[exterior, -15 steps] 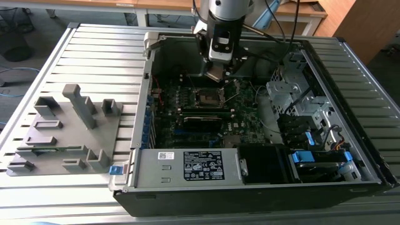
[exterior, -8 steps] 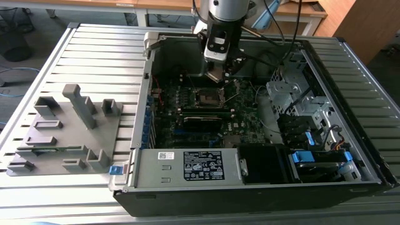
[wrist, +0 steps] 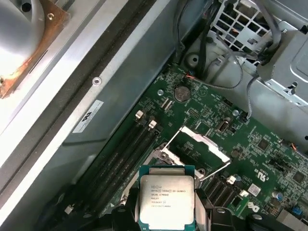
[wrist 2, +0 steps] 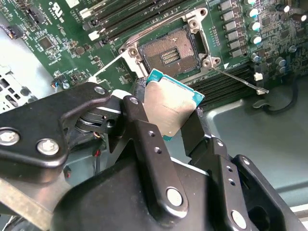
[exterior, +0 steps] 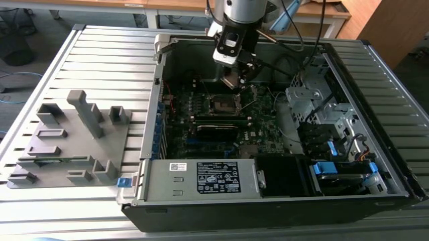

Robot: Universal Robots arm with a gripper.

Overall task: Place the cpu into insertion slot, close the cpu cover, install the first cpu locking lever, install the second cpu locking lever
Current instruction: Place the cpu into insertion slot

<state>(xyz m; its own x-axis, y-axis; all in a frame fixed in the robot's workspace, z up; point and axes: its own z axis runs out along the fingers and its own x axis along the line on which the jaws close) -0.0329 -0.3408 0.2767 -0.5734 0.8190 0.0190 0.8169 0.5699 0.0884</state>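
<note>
Entry: the cpu (wrist 2: 171, 108), a small flat square chip with a dull silver-grey metal top and teal edging, was pinched by two opposite edges between the black fingers (wrist 2: 144, 130) of the tool (wrist 2: 168, 118). I judged this edge hold was meant to leave the flat faces clear.

It hung over the insertion slot (wrist 2: 168, 52), a small square dark socket with a silvery rim, near it but apart. The contact field lay bare. The cpu cover (wrist: 204, 143), a thin square silver metal frame, appeared swung up out of the way.

Two thin wire locking levers (wrist 2: 236, 78) stuck out to either side, unlatched (presumably released so the frame could lift).

Surroundings:
- green motherboard (wrist 2: 62, 24)
- open black computer case (exterior: 268, 211)
- ribbed metal bench (exterior: 100, 55)

Insertion not yet done.
</note>
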